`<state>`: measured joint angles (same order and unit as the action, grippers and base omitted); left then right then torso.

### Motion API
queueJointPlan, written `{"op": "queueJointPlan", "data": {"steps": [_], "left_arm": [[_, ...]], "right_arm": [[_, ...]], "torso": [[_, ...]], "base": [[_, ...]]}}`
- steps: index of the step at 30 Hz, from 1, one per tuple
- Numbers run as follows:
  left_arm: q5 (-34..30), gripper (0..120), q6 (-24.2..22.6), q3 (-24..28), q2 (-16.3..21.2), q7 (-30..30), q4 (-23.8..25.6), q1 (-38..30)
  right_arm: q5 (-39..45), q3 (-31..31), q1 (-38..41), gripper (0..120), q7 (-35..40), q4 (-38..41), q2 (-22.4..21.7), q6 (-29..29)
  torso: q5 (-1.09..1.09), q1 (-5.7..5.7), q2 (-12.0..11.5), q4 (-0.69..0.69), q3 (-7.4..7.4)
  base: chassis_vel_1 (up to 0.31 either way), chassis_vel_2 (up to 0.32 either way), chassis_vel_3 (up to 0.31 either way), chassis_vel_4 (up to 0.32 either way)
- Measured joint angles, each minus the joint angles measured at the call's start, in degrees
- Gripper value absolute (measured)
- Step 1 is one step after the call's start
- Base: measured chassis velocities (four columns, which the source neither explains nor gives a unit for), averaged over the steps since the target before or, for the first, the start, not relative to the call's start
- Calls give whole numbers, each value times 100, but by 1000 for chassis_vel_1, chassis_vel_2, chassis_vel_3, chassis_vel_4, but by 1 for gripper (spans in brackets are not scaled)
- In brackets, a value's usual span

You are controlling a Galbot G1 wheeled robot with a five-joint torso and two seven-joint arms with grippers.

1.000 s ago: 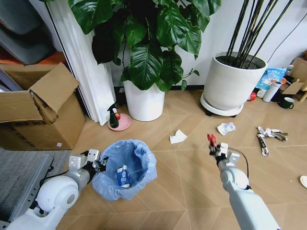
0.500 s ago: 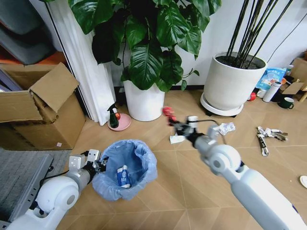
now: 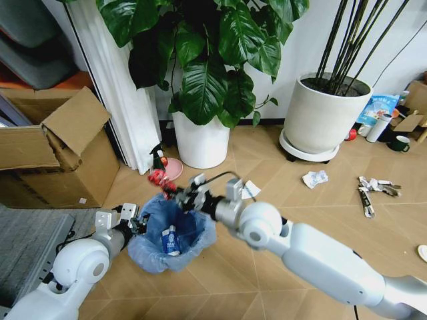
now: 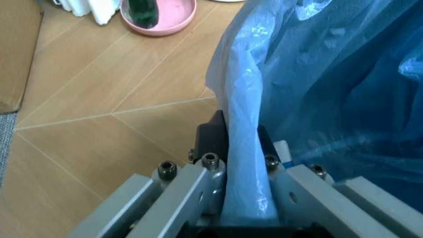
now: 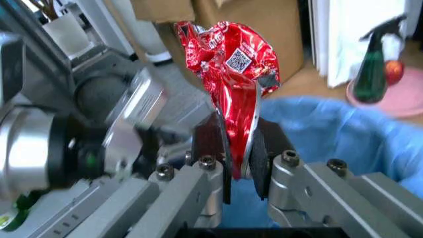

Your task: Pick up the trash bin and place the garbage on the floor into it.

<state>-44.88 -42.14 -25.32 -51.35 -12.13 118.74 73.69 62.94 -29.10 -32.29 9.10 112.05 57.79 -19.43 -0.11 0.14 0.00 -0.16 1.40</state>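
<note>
In the head view the trash bin (image 3: 172, 233) stands on the floor (image 3: 267, 280) in front of the robot, on its left side, and the left pincer (image 3: 135, 225) grips its rim at the side nearest the cardboard box (image 3: 60, 157). The right arm reaches across, and the right pincer (image 3: 172, 191) holds the red wrapper (image 3: 159, 179) just above the far rim of the bin. A blue-white pack (image 3: 169, 241) lies already inside the bag. In my judgement the step in hand is dropping the wrapper; the next move calls for bringing it a little more over the opening and then letting the jaws part. More garbage lies on the floor: crumpled white paper (image 3: 314, 178), torn printed paper (image 3: 373, 188) and a white piece (image 3: 249, 189) partly behind the arm. A green spray bottle (image 3: 157, 162) on a pink saucer and the white plant pot (image 3: 201, 141) stand near behind the bin, so the arm has little room there. In the left wrist view the left pincer is closed on the blue bag and rim. In the right wrist view the right pincer is closed on the lower end of the red wrapper, above the blue bag.
</note>
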Motion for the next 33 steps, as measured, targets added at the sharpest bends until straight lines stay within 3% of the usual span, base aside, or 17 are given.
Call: {"op": "queueJointPlan", "data": {"steps": [5, 12, 22, 26, 33], "left_arm": [[-14, 0, 0, -11, 1, 31, -66, -60], [-47, 0, 0, -17, 16, 68, -101, -146], [-47, 0, 0, -18, 17, 71, -65, -128], [-38, 0, 0, -43, 5, 61, -35, -66], [-10, 0, 0, -74, -65, 32, 61, 63]], "right_arm": [[5, -136, -47, 13, 119, 43, -50, -155], [-121, -187, -163, 45, 284, 35, -52, -235], [-218, -54, -249, 78, 352, 78, -60, -192], [-422, 292, -325, 94, 566, 53, 33, -140], [-939, 1177, -734, 100, 645, -162, -91, -169]], "torso": [[-1, 0, 0, 0, 0], [0, -1, 0, 1, 0], [0, -1, 0, 1, 0], [1, -1, 0, 2, 0], [2, -1, 0, 1, 0]], "base": [[0, 0, 0, 0], [0, 0, 0, 0], [0, 0, 0, 0], [0, 0, 0, 0], [0, 0, 0, 0]]}}
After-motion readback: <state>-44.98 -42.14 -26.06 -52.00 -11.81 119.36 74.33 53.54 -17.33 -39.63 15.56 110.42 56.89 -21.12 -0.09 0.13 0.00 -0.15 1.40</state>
